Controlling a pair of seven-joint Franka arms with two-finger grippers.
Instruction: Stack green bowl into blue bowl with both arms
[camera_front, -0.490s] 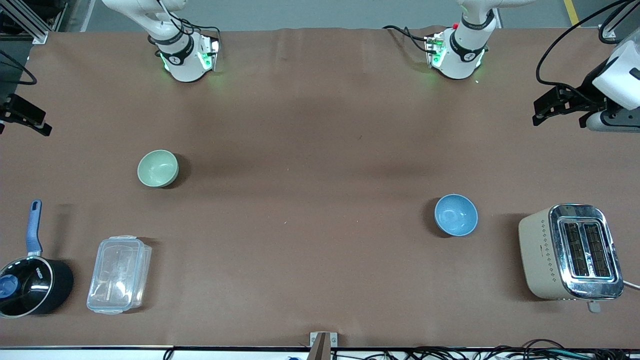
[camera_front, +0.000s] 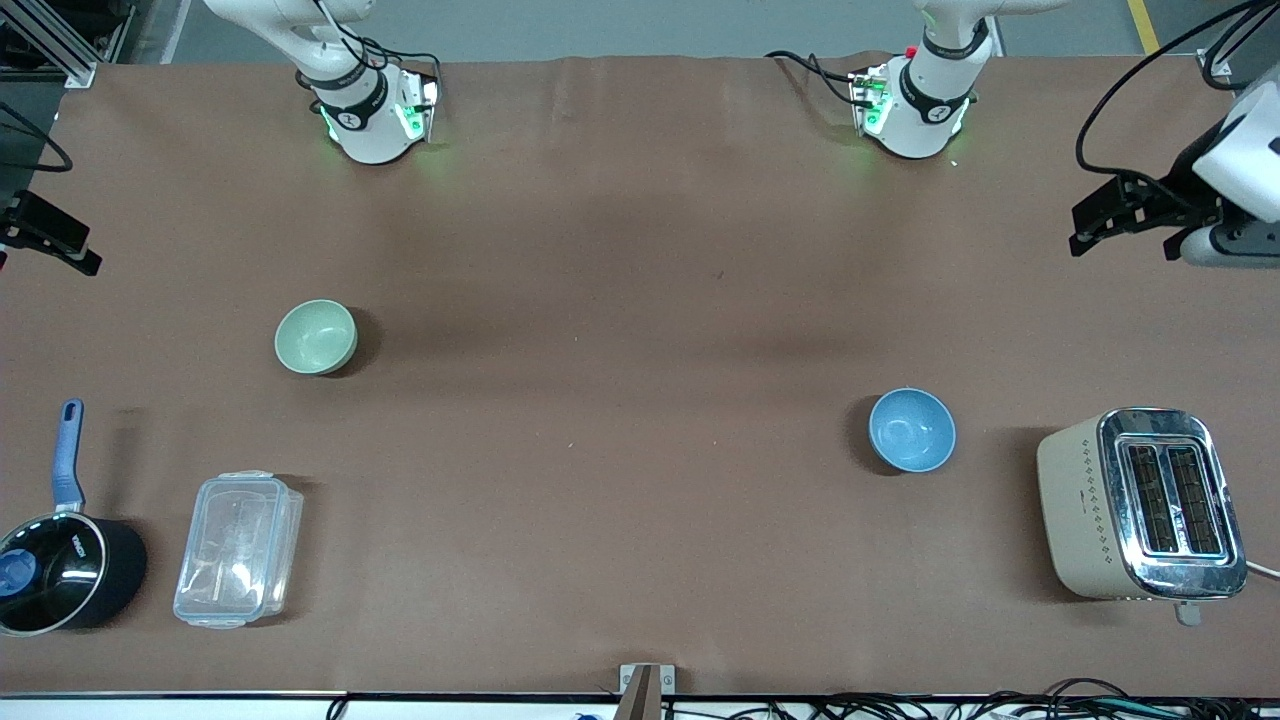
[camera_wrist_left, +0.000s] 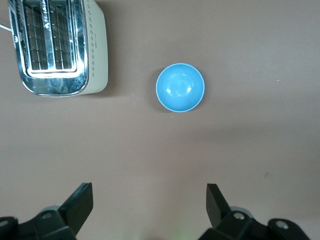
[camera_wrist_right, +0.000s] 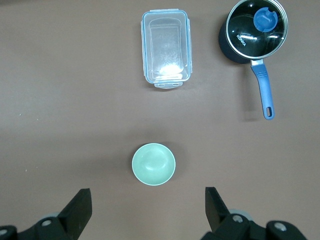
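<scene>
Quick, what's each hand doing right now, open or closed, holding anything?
Left hand: open, empty, high over the table.
Right hand: open, empty, high over the table.

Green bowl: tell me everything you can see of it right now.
The green bowl is small, round, pale mint, glossy and plain, looking like ceramic or plastic. It stands upright and empty on the brown table, toward the right arm's end, farther from the front camera than the clear lidded container. Nothing touches it.
</scene>
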